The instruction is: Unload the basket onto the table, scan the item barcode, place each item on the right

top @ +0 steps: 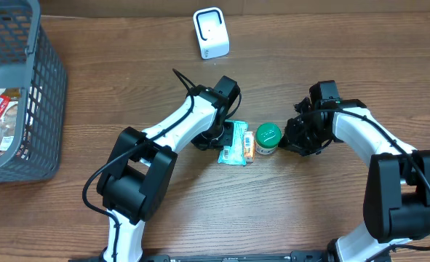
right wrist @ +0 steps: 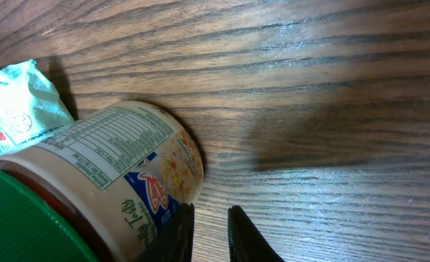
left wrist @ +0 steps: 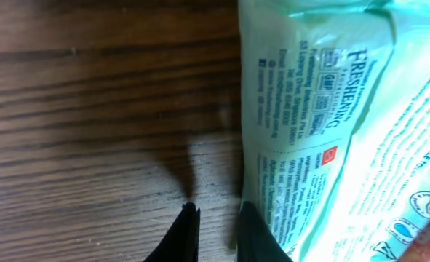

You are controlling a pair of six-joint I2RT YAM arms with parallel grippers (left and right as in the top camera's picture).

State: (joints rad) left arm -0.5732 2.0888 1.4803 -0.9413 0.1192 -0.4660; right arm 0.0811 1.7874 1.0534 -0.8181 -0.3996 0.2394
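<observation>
Seen from overhead: near the middle of the table [top: 309,218], a pale green packet [top: 235,151] of wipes lying flat, with a green-lidded jar [top: 267,138] upright just beside it on the side toward the right edge. At the packet's other end, the left gripper [top: 223,137], low over the wood. Just beyond the jar, toward the right edge, the right gripper [top: 296,142]. Toward the far edge, a white scanner [top: 211,33], well apart from both items. At the left edge, a grey basket [top: 47,94] with snack packs [top: 0,116] inside.

Seen from the left wrist: left gripper [left wrist: 216,218] almost closed, only a thin strip of wood between the fingers, nothing held. One finger right at the packet [left wrist: 324,131] edge; touching or not, cannot tell. Small print and the word "FRESHENING" facing up.

Seen from the right wrist: right gripper [right wrist: 209,218] likewise barely parted and empty, over bare wood just beside the base of the jar [right wrist: 120,167]. Nutrition table on the jar's label turned toward the camera. Behind the jar, a corner of the packet [right wrist: 18,109].
</observation>
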